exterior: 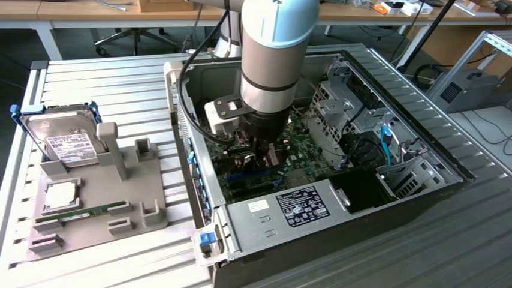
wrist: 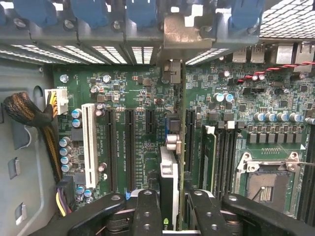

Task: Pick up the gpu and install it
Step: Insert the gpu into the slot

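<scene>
Black-fingered, the tool [wrist: 174, 214] pinches the gpu [wrist: 168, 177] edge-on, upright over the green motherboard [wrist: 123, 88] inside the open computer case [exterior: 204, 78]. A hard drive [exterior: 64, 135] leans in the grey holder [exterior: 120, 198] on the worktop [exterior: 120, 78].

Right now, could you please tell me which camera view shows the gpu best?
The wrist view: the gpu stands edge-on between the fingers over the motherboard slots. In the exterior view the arm hides nearly all of it.
</scene>
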Robot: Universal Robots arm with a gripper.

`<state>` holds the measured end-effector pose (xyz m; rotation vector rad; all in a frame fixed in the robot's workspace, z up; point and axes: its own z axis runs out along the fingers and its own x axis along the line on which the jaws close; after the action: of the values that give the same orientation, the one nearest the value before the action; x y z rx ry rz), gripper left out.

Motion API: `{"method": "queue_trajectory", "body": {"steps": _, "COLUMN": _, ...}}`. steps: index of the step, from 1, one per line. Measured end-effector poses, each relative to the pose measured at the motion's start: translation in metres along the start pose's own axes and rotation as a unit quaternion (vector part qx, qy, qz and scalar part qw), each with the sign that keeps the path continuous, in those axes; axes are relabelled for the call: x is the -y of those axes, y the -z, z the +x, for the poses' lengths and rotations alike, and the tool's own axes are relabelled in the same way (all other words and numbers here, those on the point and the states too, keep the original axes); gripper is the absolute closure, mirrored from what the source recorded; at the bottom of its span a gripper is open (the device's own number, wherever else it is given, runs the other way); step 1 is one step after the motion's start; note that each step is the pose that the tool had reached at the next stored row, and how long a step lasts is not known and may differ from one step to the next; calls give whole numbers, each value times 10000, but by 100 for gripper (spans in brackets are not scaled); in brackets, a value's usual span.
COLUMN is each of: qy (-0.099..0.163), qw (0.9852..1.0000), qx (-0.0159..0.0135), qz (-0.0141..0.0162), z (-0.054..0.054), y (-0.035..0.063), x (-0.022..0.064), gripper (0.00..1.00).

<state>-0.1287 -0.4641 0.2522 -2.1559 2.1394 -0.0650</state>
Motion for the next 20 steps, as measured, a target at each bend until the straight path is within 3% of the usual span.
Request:
{"method": "queue_trajectory", "body": {"steps": 3, "qy": 5, "qw": 10000, "qx": -57, "qz": -1, "z": 0, "y": 0, "x": 0, "gripper": 73}}
{"method": "queue_trajectory", "body": {"steps": 5, "qy": 8, "qw": 10000, "qx": -76, "qz": -2, "z": 0, "y": 0, "x": 0, "gripper": 73}}
{"method": "queue_trajectory", "body": {"steps": 13, "qy": 8, "qw": 10000, "qx": -76, "qz": 1, "z": 0, "y": 0, "x": 0, "gripper": 73}}
{"method": "queue_trajectory", "body": {"steps": 20, "qy": 9, "qw": 10000, "qx": -77, "qz": 35, "z": -1, "y": 26, "x": 3, "gripper": 73}}
